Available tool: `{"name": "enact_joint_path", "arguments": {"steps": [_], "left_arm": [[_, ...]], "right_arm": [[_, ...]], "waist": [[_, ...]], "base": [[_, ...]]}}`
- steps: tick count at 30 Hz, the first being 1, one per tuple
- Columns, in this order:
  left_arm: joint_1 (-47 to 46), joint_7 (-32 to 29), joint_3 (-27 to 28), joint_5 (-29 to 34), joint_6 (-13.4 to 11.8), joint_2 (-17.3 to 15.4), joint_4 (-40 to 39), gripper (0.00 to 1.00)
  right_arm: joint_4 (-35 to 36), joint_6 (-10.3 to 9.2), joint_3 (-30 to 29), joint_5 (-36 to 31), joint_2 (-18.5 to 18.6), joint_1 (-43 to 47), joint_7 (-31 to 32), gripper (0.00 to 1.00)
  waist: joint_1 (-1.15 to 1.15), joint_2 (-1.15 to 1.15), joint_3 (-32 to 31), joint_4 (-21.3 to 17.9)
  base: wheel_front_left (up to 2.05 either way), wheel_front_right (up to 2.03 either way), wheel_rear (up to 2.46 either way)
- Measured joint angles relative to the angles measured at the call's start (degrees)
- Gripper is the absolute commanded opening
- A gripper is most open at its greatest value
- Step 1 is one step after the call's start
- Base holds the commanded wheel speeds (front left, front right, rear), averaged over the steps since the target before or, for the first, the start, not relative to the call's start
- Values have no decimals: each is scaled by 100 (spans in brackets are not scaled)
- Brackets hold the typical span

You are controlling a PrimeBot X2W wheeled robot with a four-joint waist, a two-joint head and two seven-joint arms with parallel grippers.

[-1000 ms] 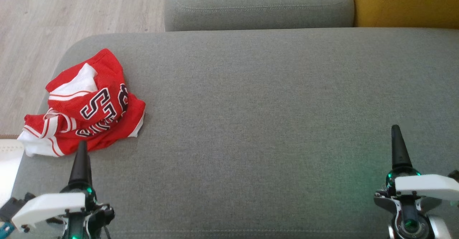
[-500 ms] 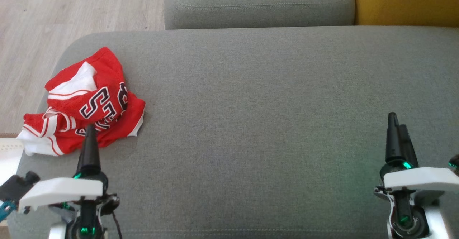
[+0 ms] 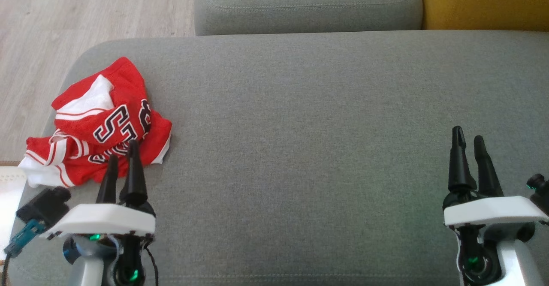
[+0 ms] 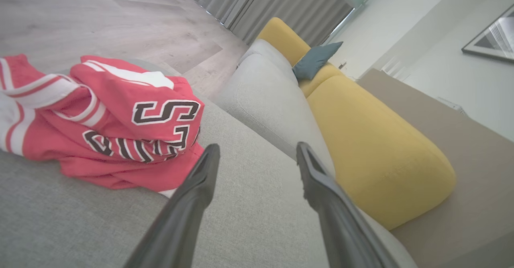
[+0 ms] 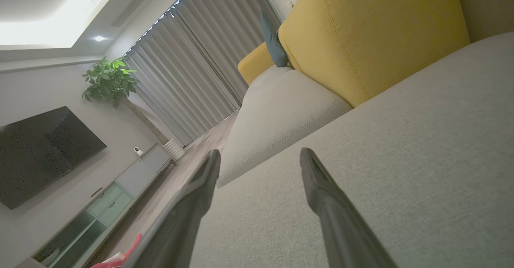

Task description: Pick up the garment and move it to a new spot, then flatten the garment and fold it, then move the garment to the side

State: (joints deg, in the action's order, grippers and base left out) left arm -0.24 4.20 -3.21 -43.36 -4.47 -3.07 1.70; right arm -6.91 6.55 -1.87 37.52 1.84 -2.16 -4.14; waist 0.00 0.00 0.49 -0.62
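**Jersey heaped at the seat's left edge, both grippers open and empty**

The garment (image 3: 98, 123) – a red jersey with white trim and dark block lettering – lies crumpled in a heap on the grey seat cushion (image 3: 300, 127). It sits against the cushion's left edge, between the rounded far-left corner and the near side, and its white hem reaches that edge.

The left gripper (image 3: 123, 149) stands at the heap's near-right side. In the head view its two dark fingertips overlap the red cloth. In the left wrist view the fingers are spread wide with only bare grey fabric in the gap, and one tip is just beside the jersey's lower hem. Whether that tip touches the cloth cannot be told; nothing is gripped.

The right gripper (image 3: 468, 133) is over the cushion's right side, toward the near edge and well apart from the garment. Its fingers are parted too – empty.

Past the far edge lie a second grey cushion (image 3: 309, 3) and a yellow cushion (image 3: 484, 3), with a wood floor (image 3: 85, 3) off the far-left corner.
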Motion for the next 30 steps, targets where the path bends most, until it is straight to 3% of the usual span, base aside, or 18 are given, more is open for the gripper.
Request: {"name": "enact_joint_path", "arguments": {"steps": [19,30], "left_arm": [[-162,299,-1428,1471,-1285,-809,-58,100],[-397,480,-2370,2349,-1950,-1267,55,100]], "right_arm": [[-4,5,191,-1227,15,-74,-298,100],[-82,14,308,-2388,26,-62,-459,100]], "waist": [[0,0,-34,17],[0,0,-56,-9]], "base": [[0,0,0],[0,0,0]]}}
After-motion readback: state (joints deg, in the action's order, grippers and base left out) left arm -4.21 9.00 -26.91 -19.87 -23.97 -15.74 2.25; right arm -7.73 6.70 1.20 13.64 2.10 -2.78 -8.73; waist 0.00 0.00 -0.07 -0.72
